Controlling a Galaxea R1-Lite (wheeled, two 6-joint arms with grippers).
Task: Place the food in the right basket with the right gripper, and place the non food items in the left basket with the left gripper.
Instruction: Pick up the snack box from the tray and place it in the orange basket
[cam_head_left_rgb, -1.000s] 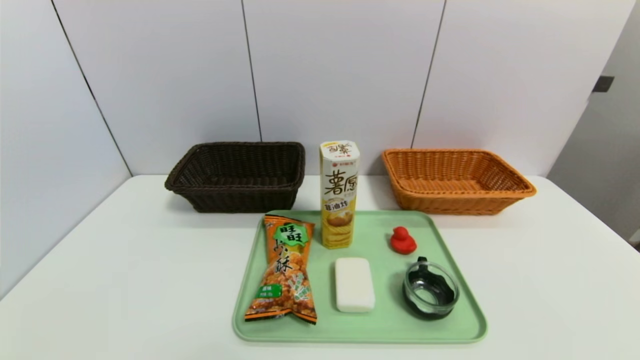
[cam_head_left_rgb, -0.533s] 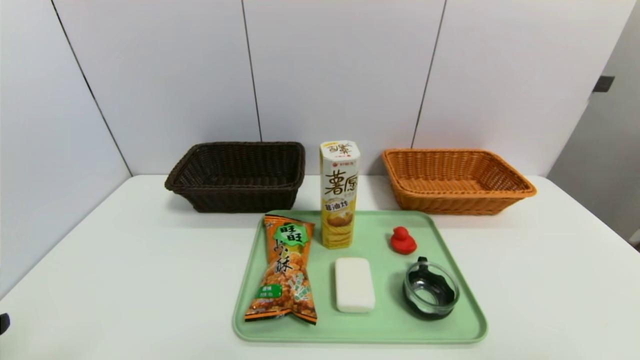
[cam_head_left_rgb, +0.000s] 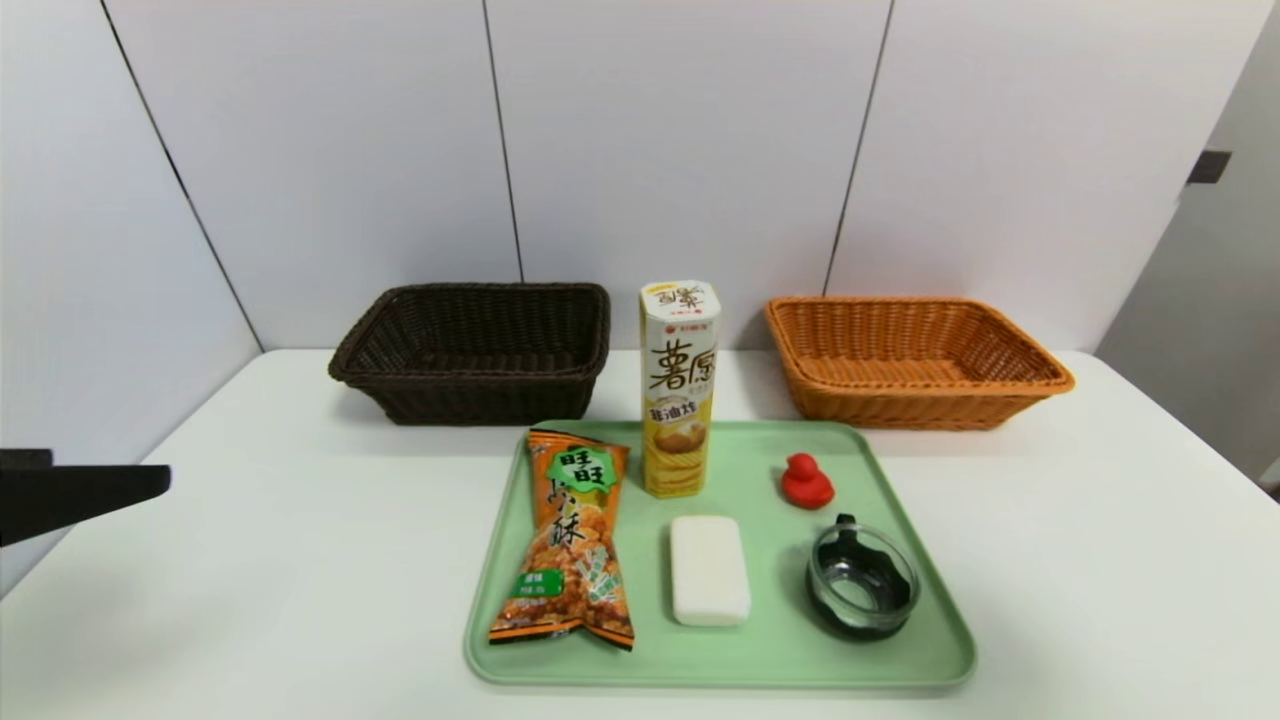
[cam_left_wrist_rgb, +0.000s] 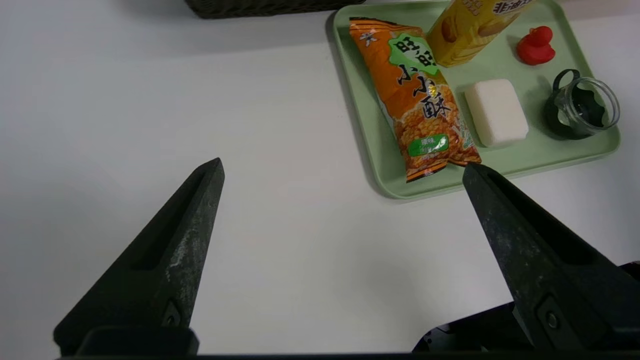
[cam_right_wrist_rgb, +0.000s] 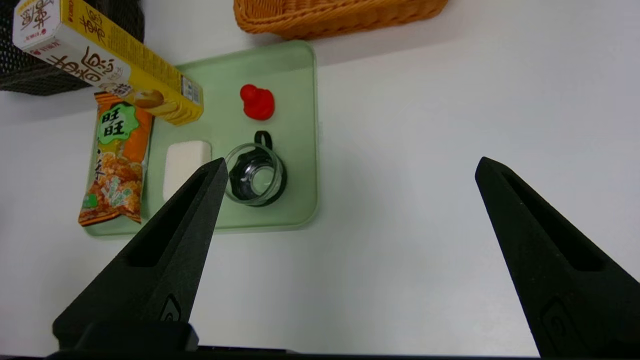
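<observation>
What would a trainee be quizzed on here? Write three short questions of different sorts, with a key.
1. True or false: the brown basket already holds an item.
2. Which stands upright on the green tray? A) orange snack bag B) yellow chip box C) white soap bar
3. Name the two items on the tray's right side.

Key
1. False; both it and the orange basket look empty.
2. B
3. Red duck and glass jar.

Both the left gripper and the right gripper are open, holding nothing.
</observation>
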